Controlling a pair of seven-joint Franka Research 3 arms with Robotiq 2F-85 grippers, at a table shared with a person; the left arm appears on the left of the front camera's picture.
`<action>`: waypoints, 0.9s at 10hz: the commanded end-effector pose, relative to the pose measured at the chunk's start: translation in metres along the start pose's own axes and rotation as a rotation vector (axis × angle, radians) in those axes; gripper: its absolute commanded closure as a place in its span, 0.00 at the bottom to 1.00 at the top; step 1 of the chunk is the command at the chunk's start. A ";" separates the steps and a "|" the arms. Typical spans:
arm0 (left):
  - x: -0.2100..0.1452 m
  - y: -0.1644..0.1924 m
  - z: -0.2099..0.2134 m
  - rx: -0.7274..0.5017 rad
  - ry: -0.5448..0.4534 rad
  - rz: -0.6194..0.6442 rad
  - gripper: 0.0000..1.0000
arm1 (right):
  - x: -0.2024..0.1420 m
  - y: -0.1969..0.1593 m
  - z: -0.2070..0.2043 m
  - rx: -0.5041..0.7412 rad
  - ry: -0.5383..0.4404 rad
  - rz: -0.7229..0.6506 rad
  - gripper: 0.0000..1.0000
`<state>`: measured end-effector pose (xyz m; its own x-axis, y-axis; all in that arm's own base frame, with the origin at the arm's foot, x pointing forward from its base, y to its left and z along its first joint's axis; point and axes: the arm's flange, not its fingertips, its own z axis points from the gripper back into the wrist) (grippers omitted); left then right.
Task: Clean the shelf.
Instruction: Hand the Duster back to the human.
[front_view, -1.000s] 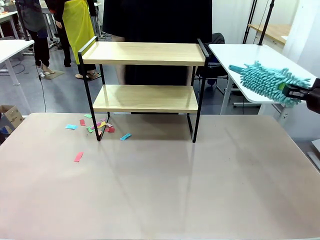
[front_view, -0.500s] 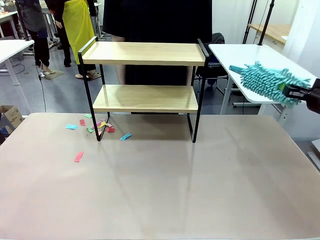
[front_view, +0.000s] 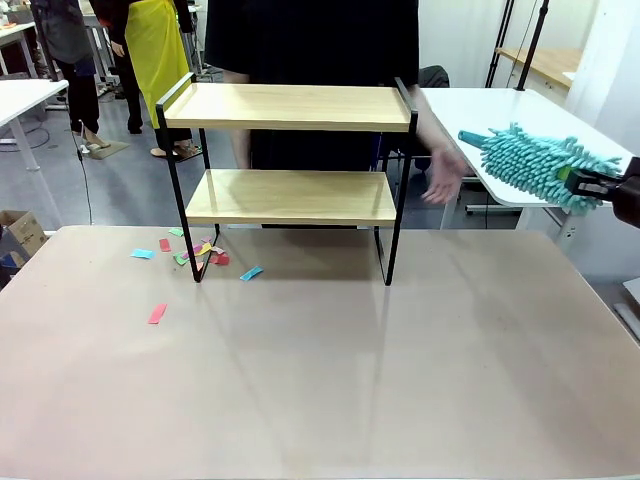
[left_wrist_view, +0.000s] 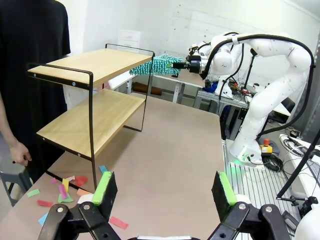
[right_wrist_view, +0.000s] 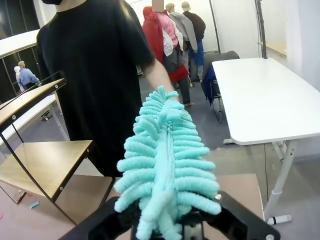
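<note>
From where I stand, the paper scraps (front_view: 195, 252) at about ten o'clock on the surface (front_view: 320, 370) are too small and bunched to count cleanly: roughly eight or nine in the front view, one red strip lying apart nearer me, the rest clustered round the shelf's left front leg. The left tool (left_wrist_view: 163, 189) has its two green-padded fingers spread wide with nothing between them; its body is cut off by the bottom edge of its wrist view. The shelf (front_view: 290, 150) stands at twelve o'clock on the far part of the surface, two wooden boards in one black frame, both boards bare. Behind it stands one person (front_view: 310, 40) in black, cut off above the shoulders; their hand (front_view: 443, 180) now hangs blurred just right of the shelf's right end, where a second ago there was none. At three o'clock the right tool (front_view: 590, 185) is half cut by the picture edge, clamped tight on the fluffy head of one teal duster (front_view: 535, 165), which is held in the air just as it was before.
</note>
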<state>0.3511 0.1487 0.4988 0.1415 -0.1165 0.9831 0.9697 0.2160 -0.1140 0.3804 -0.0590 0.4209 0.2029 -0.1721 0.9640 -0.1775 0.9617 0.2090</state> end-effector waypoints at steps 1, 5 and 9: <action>0.002 -0.004 0.000 -0.006 -0.007 -0.008 0.00 | 0.001 0.001 0.000 0.004 -0.005 0.005 0.83; 0.002 -0.004 0.000 -0.006 -0.007 -0.008 0.00 | 0.001 0.001 0.000 0.004 -0.005 0.005 0.83; 0.002 -0.004 0.000 -0.006 -0.007 -0.008 0.00 | 0.001 0.001 0.000 0.004 -0.005 0.005 0.83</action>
<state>0.3511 0.1487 0.4988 0.1415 -0.1165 0.9831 0.9697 0.2160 -0.1140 0.3806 -0.0591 0.4216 0.2006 -0.1724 0.9644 -0.1787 0.9614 0.2091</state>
